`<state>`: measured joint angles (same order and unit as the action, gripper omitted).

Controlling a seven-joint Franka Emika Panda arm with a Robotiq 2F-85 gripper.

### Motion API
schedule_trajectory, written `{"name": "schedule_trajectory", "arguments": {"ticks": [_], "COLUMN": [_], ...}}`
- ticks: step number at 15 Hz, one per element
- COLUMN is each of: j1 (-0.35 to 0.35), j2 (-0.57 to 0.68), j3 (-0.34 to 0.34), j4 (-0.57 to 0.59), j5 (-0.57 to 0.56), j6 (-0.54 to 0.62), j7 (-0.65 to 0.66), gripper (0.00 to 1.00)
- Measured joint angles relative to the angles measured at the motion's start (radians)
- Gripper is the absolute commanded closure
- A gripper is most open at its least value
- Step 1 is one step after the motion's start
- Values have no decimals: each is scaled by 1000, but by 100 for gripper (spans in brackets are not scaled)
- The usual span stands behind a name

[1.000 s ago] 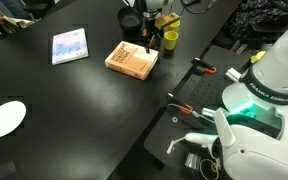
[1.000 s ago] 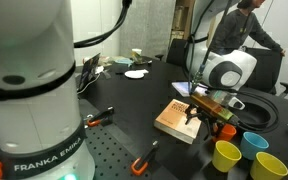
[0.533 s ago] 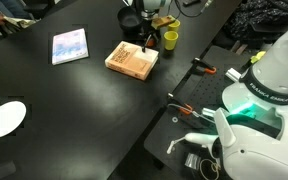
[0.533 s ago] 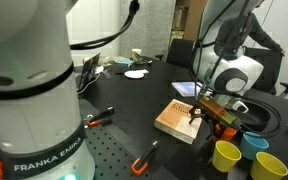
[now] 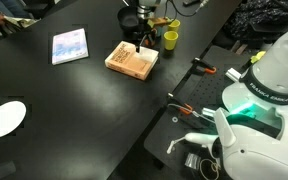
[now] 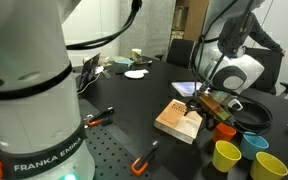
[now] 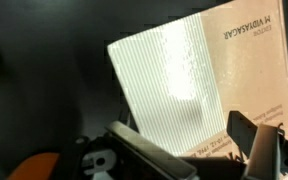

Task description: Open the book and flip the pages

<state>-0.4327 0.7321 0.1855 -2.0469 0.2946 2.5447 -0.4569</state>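
Right beneath the hand, which has shifted only slightly with fingers apart and empty, the tan-orange book lies shut on the bench, so opening hasn't started.

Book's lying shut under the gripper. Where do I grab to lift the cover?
The book lies flat and closed, so its faces offer no hold: grip only the free edge of the cover, opposite the spine. Bring the open gripper down from above and slip one finger under the lip. Which edge is the spine is unclear here.
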Motion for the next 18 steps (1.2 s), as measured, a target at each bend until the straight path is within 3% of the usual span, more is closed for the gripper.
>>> {"name": "schedule_trajectory", "arguments": {"ticks": [11,18], "j1": [11,95], "j2": [-27,-127], "j3": [4,-25], "j4": [-4,-38], "j5": [3,-28], "j6": [-31,-58], "j7": [-20,9], "gripper": [0,0]}}
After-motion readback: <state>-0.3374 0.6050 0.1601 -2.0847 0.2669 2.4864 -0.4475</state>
